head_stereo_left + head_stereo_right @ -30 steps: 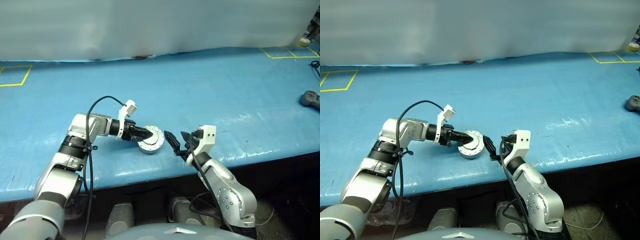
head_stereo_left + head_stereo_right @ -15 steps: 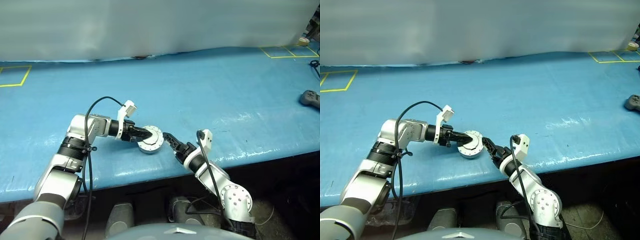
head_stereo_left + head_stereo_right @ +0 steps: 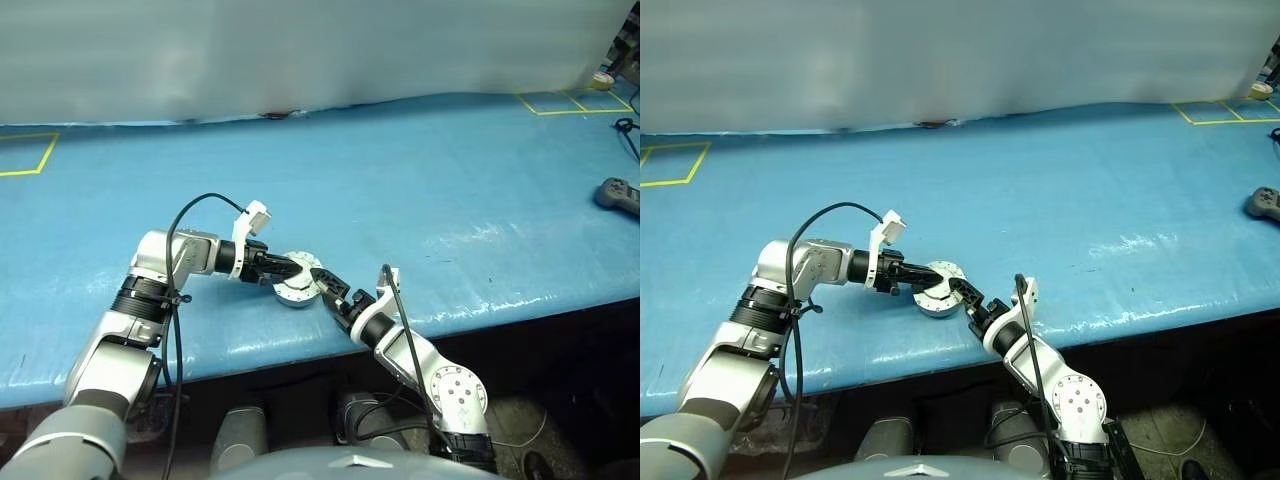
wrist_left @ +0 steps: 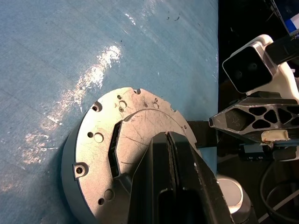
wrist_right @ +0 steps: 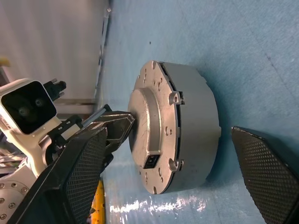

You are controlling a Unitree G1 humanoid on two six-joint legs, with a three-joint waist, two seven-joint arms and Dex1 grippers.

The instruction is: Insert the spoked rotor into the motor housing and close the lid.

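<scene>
The housing (image 3: 297, 288), lid (image 4: 126, 154) on, is seen on the blue counter (image 3: 420, 190). The closed left claw (image 3: 298, 267) is pressed on the lid; the right claw (image 3: 322, 285) is spread wide at its side, empty.

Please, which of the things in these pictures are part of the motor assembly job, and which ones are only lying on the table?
Part of the job:
- lid, sitting on the housing
- motor housing
- left gripper, shut, tips on the lid
- right gripper, open, at the housing's side

Only lying about:
- grey controller, far at the right
- yellow tape square
</scene>
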